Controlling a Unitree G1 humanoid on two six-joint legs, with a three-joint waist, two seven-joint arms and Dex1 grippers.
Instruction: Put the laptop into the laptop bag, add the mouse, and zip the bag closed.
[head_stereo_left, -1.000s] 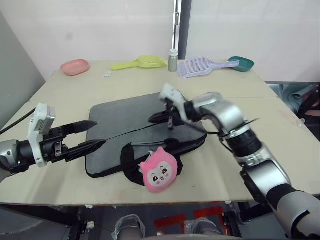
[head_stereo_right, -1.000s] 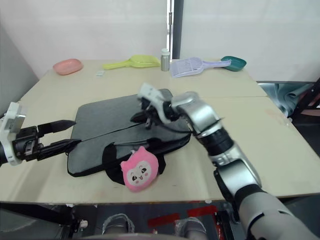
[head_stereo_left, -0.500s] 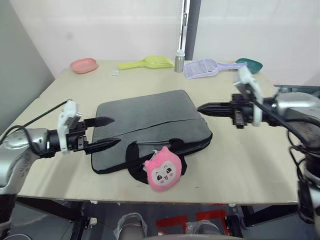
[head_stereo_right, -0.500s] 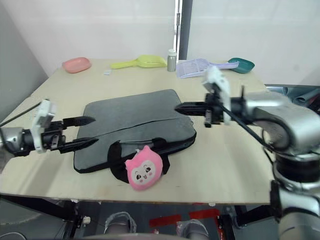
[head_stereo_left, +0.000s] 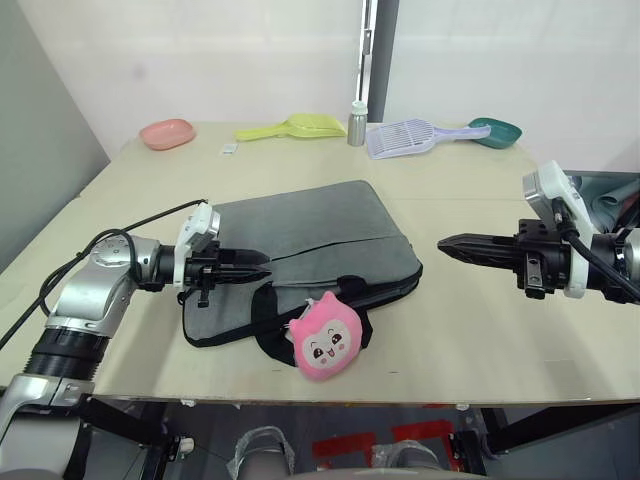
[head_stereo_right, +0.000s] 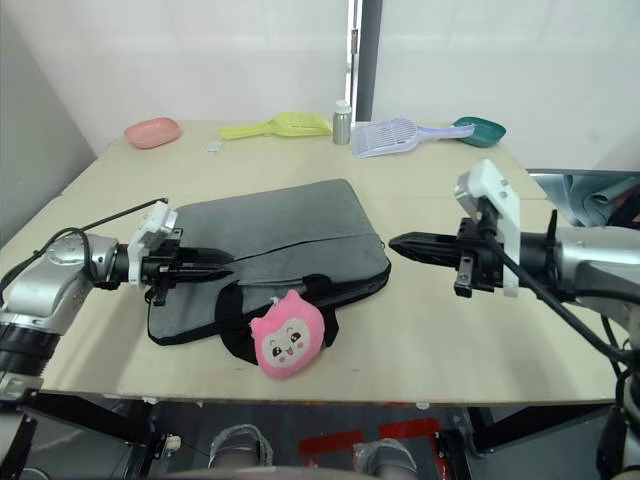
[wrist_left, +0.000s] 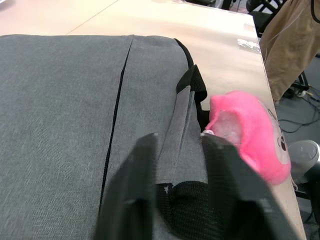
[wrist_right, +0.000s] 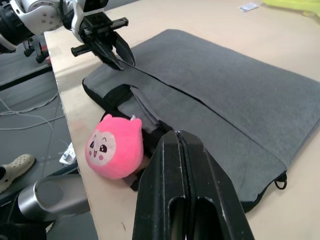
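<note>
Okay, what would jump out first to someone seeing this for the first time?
The pink plush toy with a face, lying at the table's near edge against the grey laptop bag and its black handles. Next, the left tool, open over the bag's near-left part, and the right tool, shut, held above the table to the bag's right.

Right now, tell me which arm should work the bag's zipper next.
Left. The left gripper is already over the laptop bag, fingers open beside the black zipper line. The right gripper is shut and hangs off the bag's right side, above the table.
</note>
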